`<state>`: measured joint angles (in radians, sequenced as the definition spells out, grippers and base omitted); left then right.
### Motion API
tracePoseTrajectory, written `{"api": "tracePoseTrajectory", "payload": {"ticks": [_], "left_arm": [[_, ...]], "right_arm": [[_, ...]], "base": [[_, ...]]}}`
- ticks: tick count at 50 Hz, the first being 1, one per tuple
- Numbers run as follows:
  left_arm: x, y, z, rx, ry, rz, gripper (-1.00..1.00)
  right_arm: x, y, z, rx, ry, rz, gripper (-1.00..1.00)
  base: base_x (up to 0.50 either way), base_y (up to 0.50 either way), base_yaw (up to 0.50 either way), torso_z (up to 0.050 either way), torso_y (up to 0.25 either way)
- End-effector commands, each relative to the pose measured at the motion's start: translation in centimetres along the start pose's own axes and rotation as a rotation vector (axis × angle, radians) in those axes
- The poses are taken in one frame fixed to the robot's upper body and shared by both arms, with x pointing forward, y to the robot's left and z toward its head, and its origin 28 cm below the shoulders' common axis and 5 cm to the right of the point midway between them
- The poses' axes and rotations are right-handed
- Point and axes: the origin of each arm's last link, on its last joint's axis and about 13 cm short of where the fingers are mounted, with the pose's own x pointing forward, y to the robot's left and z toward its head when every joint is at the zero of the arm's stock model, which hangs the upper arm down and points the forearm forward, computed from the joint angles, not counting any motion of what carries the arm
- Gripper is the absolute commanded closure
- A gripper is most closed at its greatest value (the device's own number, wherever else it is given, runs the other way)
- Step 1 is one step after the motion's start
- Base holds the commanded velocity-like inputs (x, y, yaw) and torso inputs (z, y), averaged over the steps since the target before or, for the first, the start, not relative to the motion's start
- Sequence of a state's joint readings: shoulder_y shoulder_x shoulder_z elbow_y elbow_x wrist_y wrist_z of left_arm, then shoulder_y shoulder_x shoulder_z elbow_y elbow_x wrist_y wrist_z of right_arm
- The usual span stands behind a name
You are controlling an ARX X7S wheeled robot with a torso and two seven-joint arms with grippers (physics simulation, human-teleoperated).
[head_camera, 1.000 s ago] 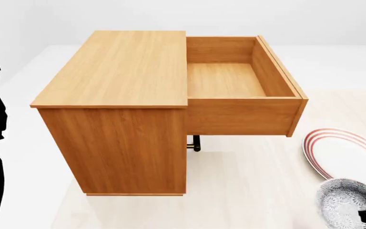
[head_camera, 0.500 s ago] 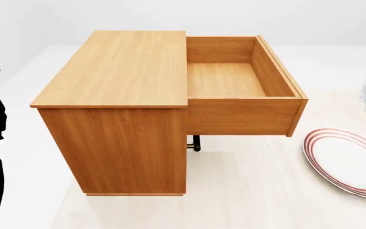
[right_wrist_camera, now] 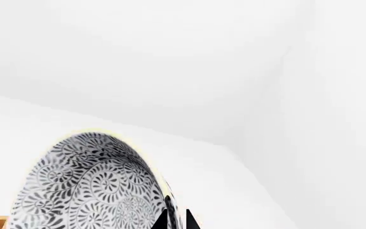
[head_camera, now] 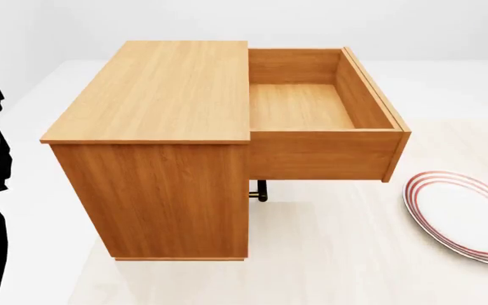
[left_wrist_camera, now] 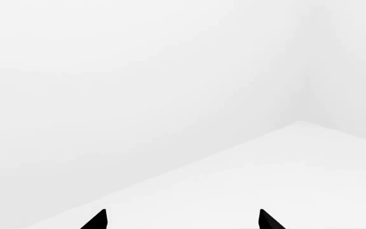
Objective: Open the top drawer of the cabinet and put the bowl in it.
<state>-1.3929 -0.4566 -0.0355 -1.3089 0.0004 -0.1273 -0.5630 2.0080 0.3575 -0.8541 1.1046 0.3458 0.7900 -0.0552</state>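
Top drawer pulled out, ready for bowl, pinched at rim by right fingers; left fingers spread, empty.

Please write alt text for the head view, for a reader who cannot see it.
An orange-brown wooden cabinet stands on a pale surface with its top drawer pulled fully open and empty. A red-ringed white plate lies to its right, and a black arm shows at the left edge.

The cabinet and top drawer show matt orange-brown wood grain; the bowl looks glazed, the table pale and matt.
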Motion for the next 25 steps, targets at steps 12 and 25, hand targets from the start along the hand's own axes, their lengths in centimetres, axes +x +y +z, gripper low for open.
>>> {"api": "tracePoseTrajectory", "payload": {"ticks": [12, 25], "left_arm": [[0.0, 0.0, -0.3, -0.005, 0.006, -0.008, -1.00], [0.0, 0.1, -0.3, -0.001, -0.009, -0.014, -1.00]], "right_arm": [[0.5, 10.5, 1.1, -0.194, -0.028, 0.368, 1.00], [0.2, 11.9, -1.0, -0.120, 0.177, 0.569, 1.00]], "base": [[0.00, 0.00, 0.00, 0.000, 0.000], [0.00, 0.00, 0.00, 0.000, 0.000]]}}
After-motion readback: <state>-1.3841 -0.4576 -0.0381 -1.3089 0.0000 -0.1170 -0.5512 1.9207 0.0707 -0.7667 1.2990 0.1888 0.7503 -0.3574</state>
